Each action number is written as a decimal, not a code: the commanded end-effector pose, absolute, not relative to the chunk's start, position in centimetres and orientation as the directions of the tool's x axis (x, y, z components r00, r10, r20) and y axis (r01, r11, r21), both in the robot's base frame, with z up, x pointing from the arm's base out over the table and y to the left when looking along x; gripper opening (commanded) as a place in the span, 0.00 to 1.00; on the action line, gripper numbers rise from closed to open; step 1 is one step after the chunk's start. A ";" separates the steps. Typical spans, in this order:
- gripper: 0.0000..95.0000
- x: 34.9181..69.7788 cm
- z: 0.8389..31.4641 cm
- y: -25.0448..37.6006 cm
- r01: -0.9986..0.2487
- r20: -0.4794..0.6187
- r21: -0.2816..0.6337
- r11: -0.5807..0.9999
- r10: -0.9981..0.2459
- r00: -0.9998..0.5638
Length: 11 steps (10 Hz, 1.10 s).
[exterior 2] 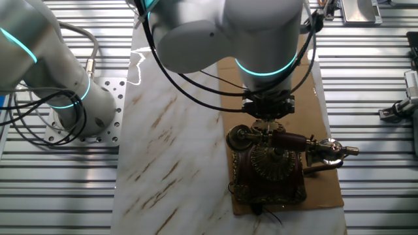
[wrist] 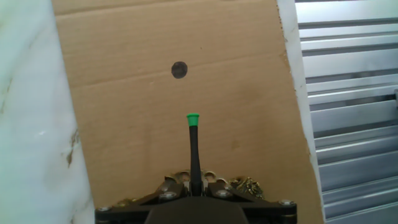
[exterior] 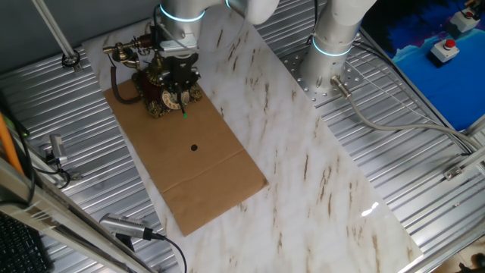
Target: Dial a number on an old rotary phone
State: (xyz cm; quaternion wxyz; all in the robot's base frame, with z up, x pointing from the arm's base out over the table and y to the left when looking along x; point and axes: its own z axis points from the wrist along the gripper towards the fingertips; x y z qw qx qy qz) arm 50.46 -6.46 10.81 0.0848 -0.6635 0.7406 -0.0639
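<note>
The old rotary phone [exterior: 155, 91] stands at the far end of a brown cardboard sheet [exterior: 204, 174]. It is dark red-brown with gold trim, and its brass-ended handset [exterior 2: 294, 142] lies across the top. My gripper [exterior: 180, 80] hangs right over the phone's front, shut on a thin black stick whose green tip [exterior: 185, 114] points down just in front of the dial. In the hand view the stick [wrist: 195, 155] runs up from the shut gripper [wrist: 196, 186] to its green tip, over bare cardboard. Gold trim of the phone [wrist: 245, 185] peeks out beside the fingers. The dial is mostly hidden by the hand in that view.
The cardboard lies on a white marble slab [exterior: 303, 152] set on a ribbed metal table [exterior: 409, 152]. A black dot [wrist: 179, 70] marks the cardboard ahead of the stick. The arm's base [exterior: 333, 53] stands at the right, and a red-button box [exterior: 445, 50] sits far right.
</note>
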 end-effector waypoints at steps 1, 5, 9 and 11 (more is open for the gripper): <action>0.00 50.2 10.6 -6.6 -0.970 -0.039 -0.216 0.116 -0.993 -0.110; 0.00 49.9 10.2 -6.4 -0.968 -0.046 -0.221 0.121 -0.993 -0.113; 0.00 50.1 9.6 -5.9 -0.966 -0.050 -0.224 0.132 -0.991 -0.124; 0.00 50.3 9.5 -5.6 -0.965 -0.051 -0.223 0.135 -0.991 -0.127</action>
